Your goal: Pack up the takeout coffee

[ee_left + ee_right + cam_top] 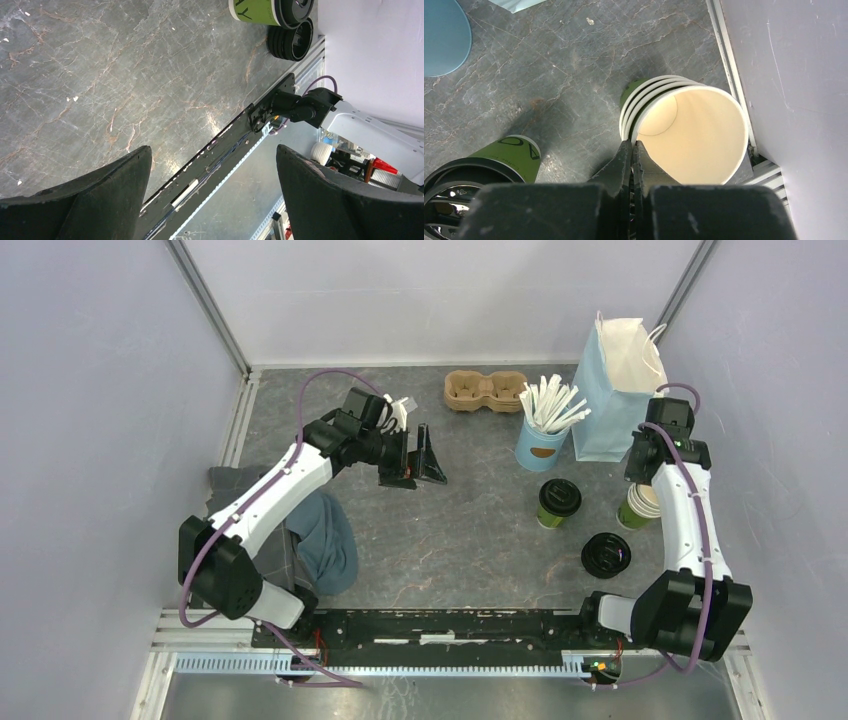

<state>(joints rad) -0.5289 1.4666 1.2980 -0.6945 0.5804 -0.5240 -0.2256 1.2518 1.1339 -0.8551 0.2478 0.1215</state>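
Top external: loose black lids (606,554) lie nearest the bases. Just beyond, the takeout coffee (559,502) stands lidded on the table, near the stack of unlidded cups (640,506). The right gripper (632,146) is pinched together at that stack's rim. The left gripper (415,466) hangs spread wide, holding nothing. The blue bag (615,390) stands farthest.

Top view: high overhead, whole bench (450,540). Wrist views: low, close, angled downward; both share the lidded green cup (499,160).

Two white-shelled arms (285,480), black joints, looping purple cables (330,372); left claw (416,462), right claw (632,146) matte black.
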